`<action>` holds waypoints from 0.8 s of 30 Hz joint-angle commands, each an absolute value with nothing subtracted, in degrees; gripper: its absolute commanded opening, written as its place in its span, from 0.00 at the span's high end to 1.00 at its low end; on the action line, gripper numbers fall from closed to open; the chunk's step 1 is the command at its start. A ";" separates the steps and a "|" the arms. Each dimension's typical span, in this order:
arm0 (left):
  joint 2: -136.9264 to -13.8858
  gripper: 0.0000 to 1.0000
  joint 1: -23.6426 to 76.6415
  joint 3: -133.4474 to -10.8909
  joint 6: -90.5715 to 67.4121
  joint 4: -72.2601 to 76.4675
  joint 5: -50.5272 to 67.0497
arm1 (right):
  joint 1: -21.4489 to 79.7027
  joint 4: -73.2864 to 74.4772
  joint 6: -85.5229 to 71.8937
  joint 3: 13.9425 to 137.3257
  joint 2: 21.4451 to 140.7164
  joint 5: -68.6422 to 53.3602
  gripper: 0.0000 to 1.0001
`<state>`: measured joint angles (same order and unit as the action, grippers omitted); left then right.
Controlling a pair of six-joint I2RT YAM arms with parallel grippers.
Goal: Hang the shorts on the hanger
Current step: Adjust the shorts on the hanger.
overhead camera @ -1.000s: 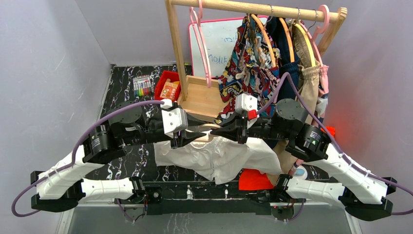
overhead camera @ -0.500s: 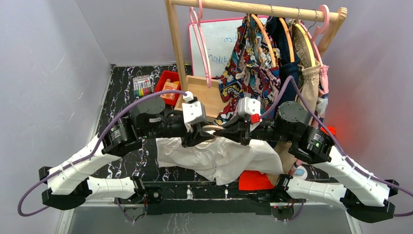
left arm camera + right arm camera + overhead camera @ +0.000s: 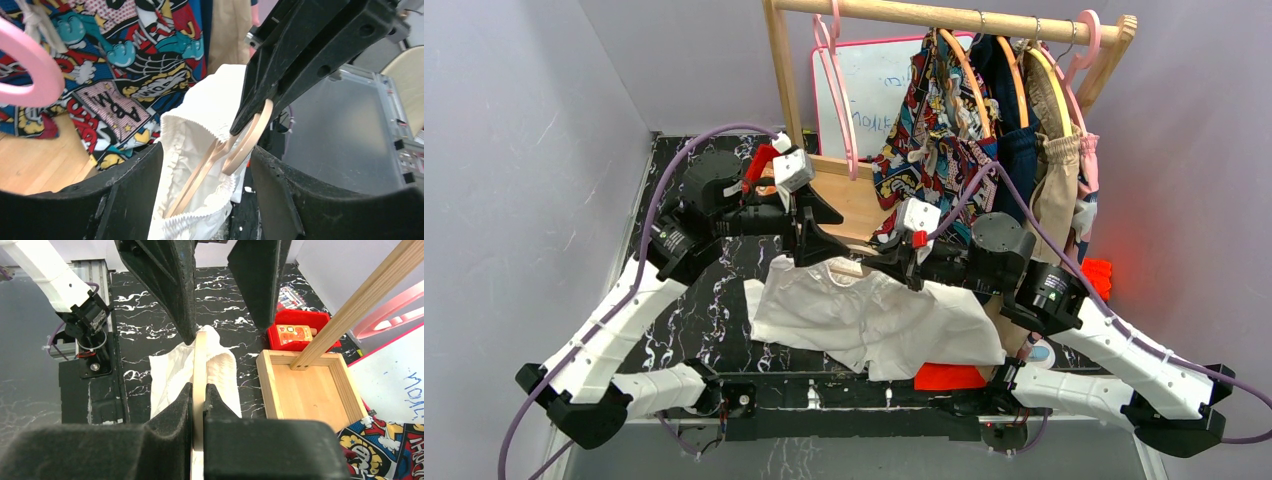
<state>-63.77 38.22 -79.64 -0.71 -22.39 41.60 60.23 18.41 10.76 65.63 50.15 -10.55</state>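
Pulling back toward the table's [image 3: 669,155] far left corner, the left gripper [image 3: 816,228] has let go of the waistband; its jaws stand apart, holding nothing. The right gripper [image 3: 886,262] stays clamped on the cream hanger's [image 3: 200,357] neck. The hanger sits inside the waistband of the white shorts [image 3: 874,320], whose legs trail to the near edge. The task is not finished: the shorts are not yet hung on the rack.

At 12 o'clock of the shorts [image 3: 874,320], passage is barred by the wooden rack base [image 3: 844,205] and the hung comic-print garment [image 3: 934,140]. At 9 o'clock, bare table [image 3: 722,300] is left passable.
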 commanded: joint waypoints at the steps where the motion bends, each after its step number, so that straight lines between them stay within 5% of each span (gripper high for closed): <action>1: -65.32 0.37 36.75 -81.12 -3.25 -16.38 50.76 | 60.56 13.16 12.10 66.18 49.63 -11.77 1.00; 21: -67.38 0.42 38.63 -80.05 1.92 -19.32 63.33 | 60.56 12.79 11.10 68.19 48.73 -16.08 1.00; 24: -67.58 0.49 39.50 -80.05 3.19 -21.22 62.25 | 60.55 12.51 10.99 68.29 48.90 -16.18 1.00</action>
